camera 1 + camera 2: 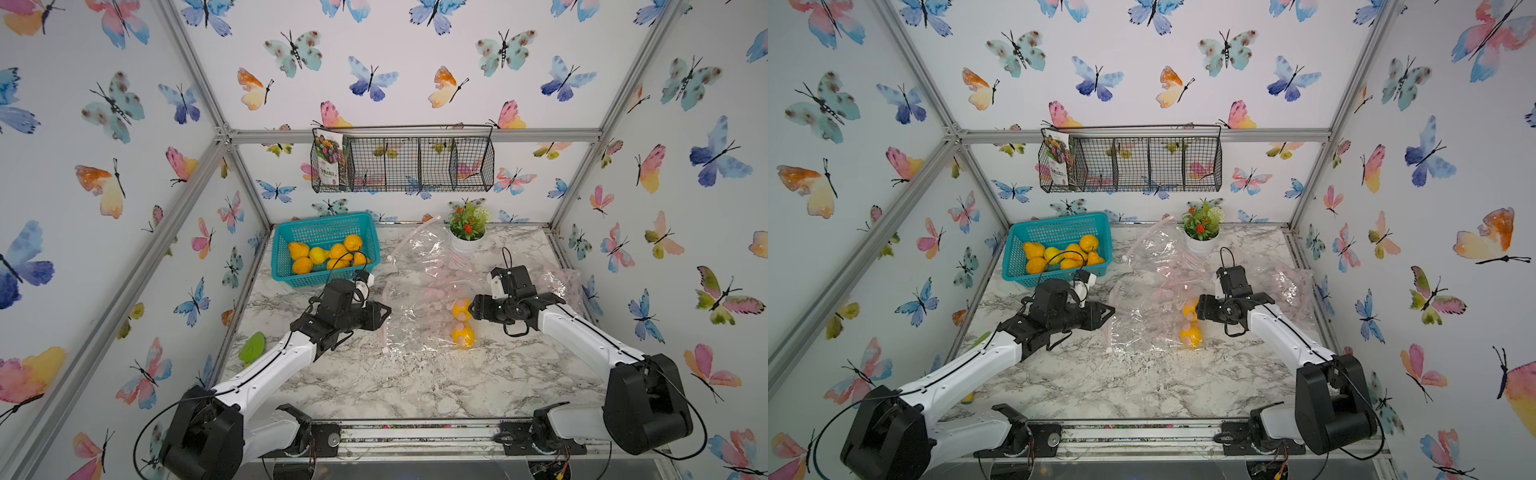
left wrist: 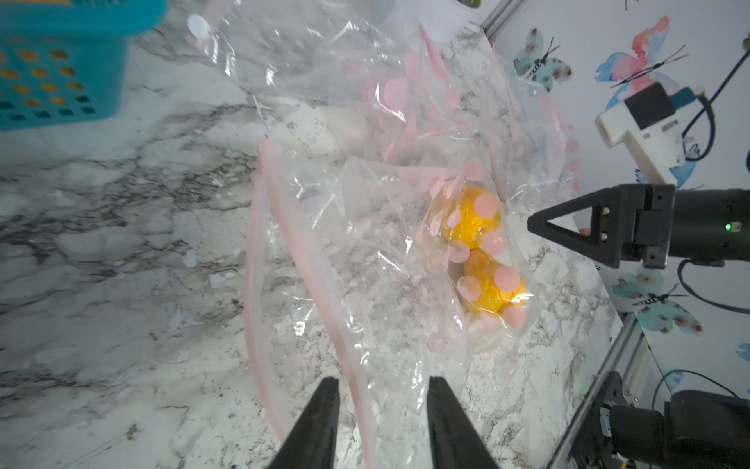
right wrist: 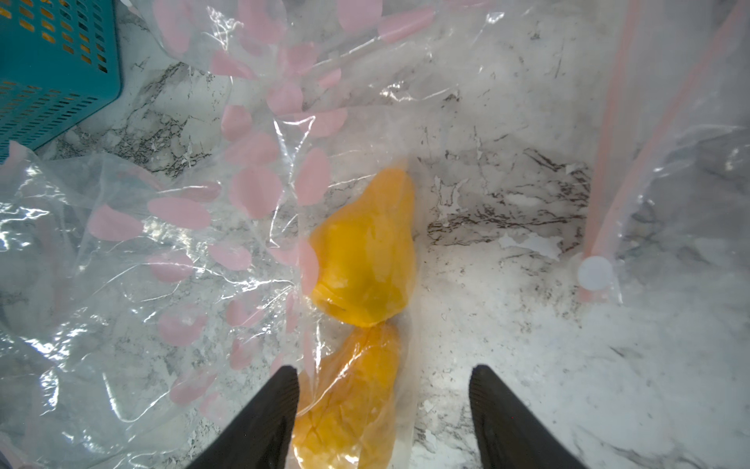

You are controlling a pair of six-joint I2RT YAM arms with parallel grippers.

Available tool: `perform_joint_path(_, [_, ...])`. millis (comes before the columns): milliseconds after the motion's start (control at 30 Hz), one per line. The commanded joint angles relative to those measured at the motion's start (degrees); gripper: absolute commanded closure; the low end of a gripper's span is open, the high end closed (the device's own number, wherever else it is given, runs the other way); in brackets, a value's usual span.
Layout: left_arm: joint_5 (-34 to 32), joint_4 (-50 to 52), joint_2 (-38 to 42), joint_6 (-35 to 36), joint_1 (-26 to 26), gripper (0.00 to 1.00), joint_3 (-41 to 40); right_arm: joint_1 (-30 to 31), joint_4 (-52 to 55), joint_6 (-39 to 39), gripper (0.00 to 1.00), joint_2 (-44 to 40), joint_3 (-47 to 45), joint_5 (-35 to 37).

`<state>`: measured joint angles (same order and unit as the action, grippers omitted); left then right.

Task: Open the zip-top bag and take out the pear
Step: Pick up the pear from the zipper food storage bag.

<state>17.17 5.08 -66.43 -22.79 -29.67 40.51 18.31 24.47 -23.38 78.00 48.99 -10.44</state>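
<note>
A clear zip-top bag [image 1: 411, 316] with pink dots lies flat on the marble table in both top views. Two yellow pears sit inside it, one [image 1: 462, 309] behind the other [image 1: 463, 336]. My left gripper [image 2: 383, 383] is open at the bag's mouth, where the pink zip strips [image 2: 308, 276] have parted; one strip runs between its fingers without being pinched. My right gripper [image 3: 383, 373] is open at the bag's closed end. The nearer pear [image 3: 349, 406], still under the plastic, lies just left of its fingers, clear of them; the farther pear [image 3: 365, 251] lies just beyond.
A teal basket [image 1: 320, 220] holding several pears stands at the back left, close behind my left wrist. A potted plant [image 1: 467, 232] stands at the back. More clear bags lie behind [image 1: 419, 245] and at the right [image 1: 561, 282]. A wire basket [image 1: 403, 164] hangs on the wall.
</note>
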Motion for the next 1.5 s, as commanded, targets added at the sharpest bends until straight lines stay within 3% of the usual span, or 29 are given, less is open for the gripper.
perform_joint_path(0, [-8.9, 5.6, -0.7, -0.1, 0.9, 0.62, 0.5, -0.4, -0.3, 0.8, 0.29, -0.1, 0.4, -1.1])
perform_joint_path(267, [-3.6, 1.8, -9.2, -2.3, 2.4, 0.65, 1.7, -1.3, 0.7, 1.2, 0.3, 1.3, 1.4, 5.3])
perform_joint_path(433, [5.6, -3.0, -13.0, -0.8, 1.8, 0.67, 4.0, -2.3, -2.0, 2.0, 0.32, 4.9, 1.5, 1.0])
perform_joint_path(567, [8.1, -2.3, -15.7, 0.6, -0.2, 0.67, 7.3, -2.3, -2.4, 2.3, 0.36, 9.0, 3.8, -0.4])
perform_joint_path(800, [9.3, -2.3, -18.9, 0.5, -2.9, 0.67, 9.5, -2.3, -4.3, 3.5, 0.56, 14.8, 4.5, -1.7])
perform_joint_path(1167, [5.2, -3.8, -23.0, -2.0, -3.5, 0.68, 8.2, -1.8, -7.1, 5.2, 0.86, 22.0, 2.7, -7.8])
perform_joint_path(1333, [5.2, -5.3, -28.4, -1.8, -4.0, 0.68, 8.0, 1.0, -2.6, 6.9, 0.97, 21.5, 3.3, -7.2])
perform_joint_path(1467, [4.6, -6.5, -31.4, -1.8, -4.0, 0.69, 6.4, 2.0, 1.6, 7.4, 0.98, 16.6, 3.7, -5.3])
